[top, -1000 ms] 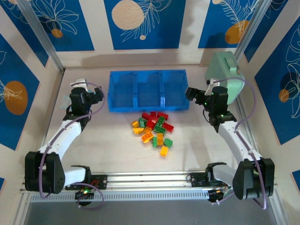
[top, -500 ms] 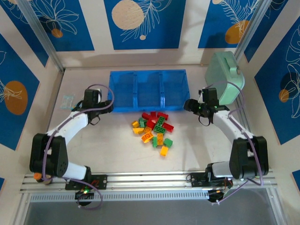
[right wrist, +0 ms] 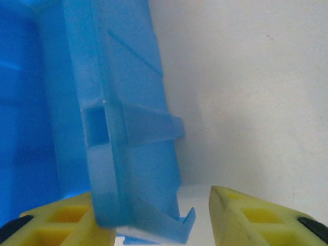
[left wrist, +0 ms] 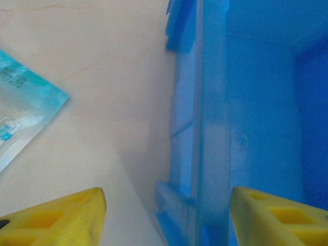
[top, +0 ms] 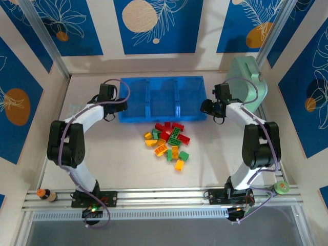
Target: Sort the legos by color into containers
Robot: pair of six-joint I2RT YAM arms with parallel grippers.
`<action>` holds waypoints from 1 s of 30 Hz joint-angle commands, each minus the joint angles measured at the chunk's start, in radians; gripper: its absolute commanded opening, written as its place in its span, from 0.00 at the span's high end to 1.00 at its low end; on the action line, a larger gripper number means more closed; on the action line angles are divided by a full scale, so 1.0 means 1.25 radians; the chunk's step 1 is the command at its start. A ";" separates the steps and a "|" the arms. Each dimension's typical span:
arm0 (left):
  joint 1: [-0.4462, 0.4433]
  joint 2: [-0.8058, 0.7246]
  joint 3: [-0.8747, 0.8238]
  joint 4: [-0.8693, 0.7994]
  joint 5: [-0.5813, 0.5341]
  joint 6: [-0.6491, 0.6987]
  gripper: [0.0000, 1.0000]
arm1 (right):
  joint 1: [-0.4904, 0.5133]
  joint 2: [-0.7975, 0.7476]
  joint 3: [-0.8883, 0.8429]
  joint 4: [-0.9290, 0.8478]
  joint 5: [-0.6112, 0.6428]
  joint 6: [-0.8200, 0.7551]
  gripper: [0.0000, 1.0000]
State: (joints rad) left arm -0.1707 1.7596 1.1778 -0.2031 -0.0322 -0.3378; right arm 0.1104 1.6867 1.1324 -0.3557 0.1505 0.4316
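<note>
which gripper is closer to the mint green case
Right. The right gripper sits at the right end of the blue tray, beside the mint-green case; the left gripper is at its left end, the whole tray away.

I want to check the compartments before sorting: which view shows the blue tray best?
Top external: the whole translucent blue rectangular plastic tray, all three compartments, is in frame. The left wrist view gives a close-up of its left end wall; the right wrist view, its right end wall.
</note>
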 commanded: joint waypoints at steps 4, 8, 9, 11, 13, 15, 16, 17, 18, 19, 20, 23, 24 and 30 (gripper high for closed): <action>-0.004 0.058 0.067 -0.024 0.081 0.000 0.42 | -0.015 0.032 0.036 -0.053 0.072 0.031 0.57; -0.014 0.085 0.103 -0.034 0.079 0.011 0.43 | -0.025 0.029 0.035 -0.063 0.067 0.041 0.58; -0.014 0.091 0.113 -0.037 0.079 0.012 0.44 | -0.025 0.025 0.033 -0.063 0.063 0.040 0.58; -0.014 0.111 0.138 -0.043 0.081 0.015 0.47 | -0.022 0.018 0.027 -0.060 0.060 0.038 0.58; -0.014 0.130 0.162 -0.050 0.082 0.020 0.51 | -0.022 0.011 0.021 -0.059 0.056 0.039 0.58; -0.013 0.148 0.190 -0.062 0.082 0.023 0.55 | -0.021 0.002 0.014 -0.058 0.046 0.041 0.58; -0.014 0.159 0.202 -0.062 0.082 0.026 0.56 | -0.018 -0.004 0.009 -0.057 0.045 0.041 0.58; -0.013 0.168 0.215 -0.064 0.082 0.029 0.58 | -0.014 -0.011 0.004 -0.056 0.045 0.042 0.58; -0.013 0.175 0.228 -0.069 0.081 0.033 0.60 | -0.011 -0.018 0.000 -0.055 0.045 0.044 0.58; -0.013 0.185 0.243 -0.075 0.080 0.036 0.62 | -0.007 -0.027 -0.005 -0.056 0.045 0.045 0.58; -0.014 0.192 0.257 -0.080 0.080 0.038 0.64 | -0.002 -0.037 -0.010 -0.057 0.045 0.047 0.58; -0.013 0.209 0.290 -0.087 0.084 0.044 0.70 | 0.014 -0.065 -0.023 -0.060 0.049 0.053 0.58; -0.013 0.215 0.303 -0.089 0.084 0.047 0.72 | 0.018 -0.076 -0.028 -0.064 0.051 0.055 0.58; -0.013 0.263 0.392 -0.120 0.087 0.065 0.78 | 0.055 -0.140 -0.053 -0.077 0.063 0.067 0.58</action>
State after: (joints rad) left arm -0.1814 2.0518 1.6020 -0.3187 0.0593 -0.2836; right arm 0.1619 1.5589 1.0824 -0.4206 0.2134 0.4938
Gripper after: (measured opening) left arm 0.226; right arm 0.424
